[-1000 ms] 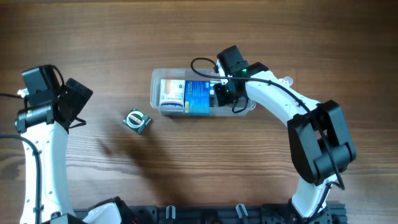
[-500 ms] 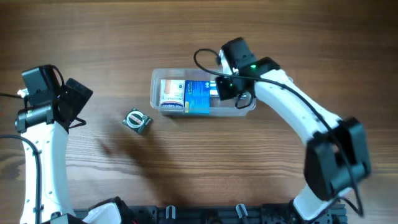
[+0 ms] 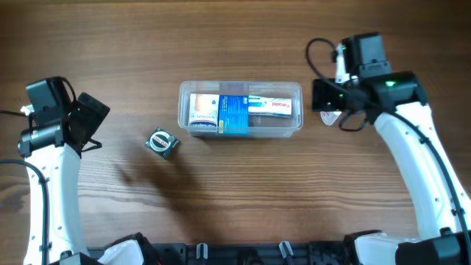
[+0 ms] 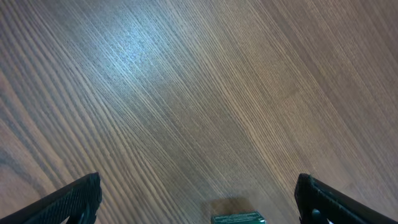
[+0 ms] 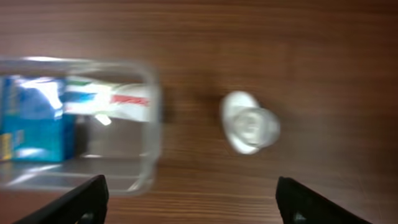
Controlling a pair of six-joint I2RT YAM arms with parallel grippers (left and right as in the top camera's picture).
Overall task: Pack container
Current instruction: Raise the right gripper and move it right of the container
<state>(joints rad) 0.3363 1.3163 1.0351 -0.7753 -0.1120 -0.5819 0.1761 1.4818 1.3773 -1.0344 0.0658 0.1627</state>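
Observation:
The container point(image 3: 240, 85), a clear tub, lies mid-table holding a white-and-orange box point(image 3: 202, 109), a blue box point(image 3: 234, 115) and a white box with red lettering point(image 3: 274, 107). My right gripper point(image 3: 324, 96) hovers just right of the tub, open and empty. In the right wrist view the gripper point(image 5: 194, 204) spans bare wood between the tub's end wall point(image 5: 153, 118) and a small white round thing point(image 5: 250, 123). My left gripper point(image 3: 91, 121) is open at the far left. In the left wrist view the gripper point(image 4: 199, 200) frames the top edge of a small green box point(image 4: 238, 218).
The small green box point(image 3: 162, 143) lies on the wood left of and below the tub. The white round thing point(image 3: 330, 116) sits just under the right gripper. Black fixtures point(image 3: 243, 254) line the table's front edge.
My right gripper has pulled out of the tub to the right and opened, and the white red-lettered box now lies in the tub. The left arm has not moved.

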